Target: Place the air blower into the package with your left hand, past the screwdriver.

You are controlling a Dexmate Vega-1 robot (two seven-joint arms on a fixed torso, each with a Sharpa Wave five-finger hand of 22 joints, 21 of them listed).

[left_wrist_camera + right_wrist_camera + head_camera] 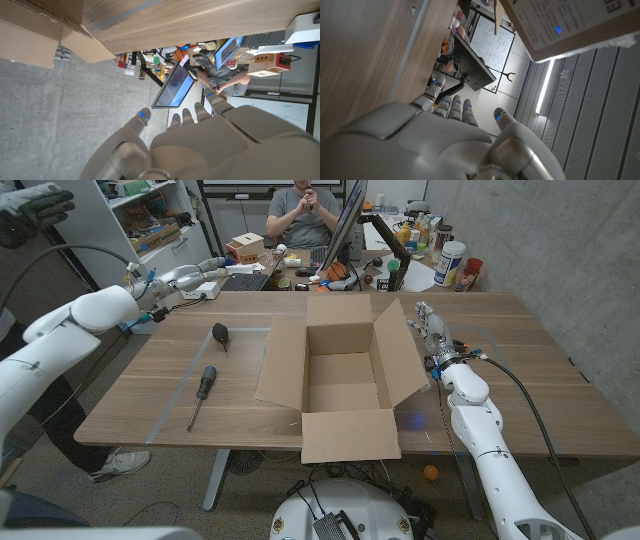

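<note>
- Fingers (210, 107) of my left hand (185, 277) were stretched out and slightly apart, holding nothing; the hand hung at the upper left of the head frame, over the table's far corner.
- Between that hand and the box lay the air blower (220, 336), a small dark bulb on the wood left of centre, well apart from the fingertips and lower in the frame than they were.
- Just below the blower lay the screwdriver (202, 393), black handle uppermost and shaft slanting toward the lower left. It was near the blower but not touching it.
- Centre frame held the package (342, 379), an open cardboard box with all flaps splayed outward. I judged them folded back so a hand could lower something straight in.
- I read the blower's spot, left of the box, as set up for a short carry to the right over the left flap.
- My right hand (428, 323) stood just beside the box's right flap, fingers straight and close together, holding nothing; I judged it parked clear of the opening.
- A seated person (305, 210) was behind the table (520, 360), top centre.
</note>
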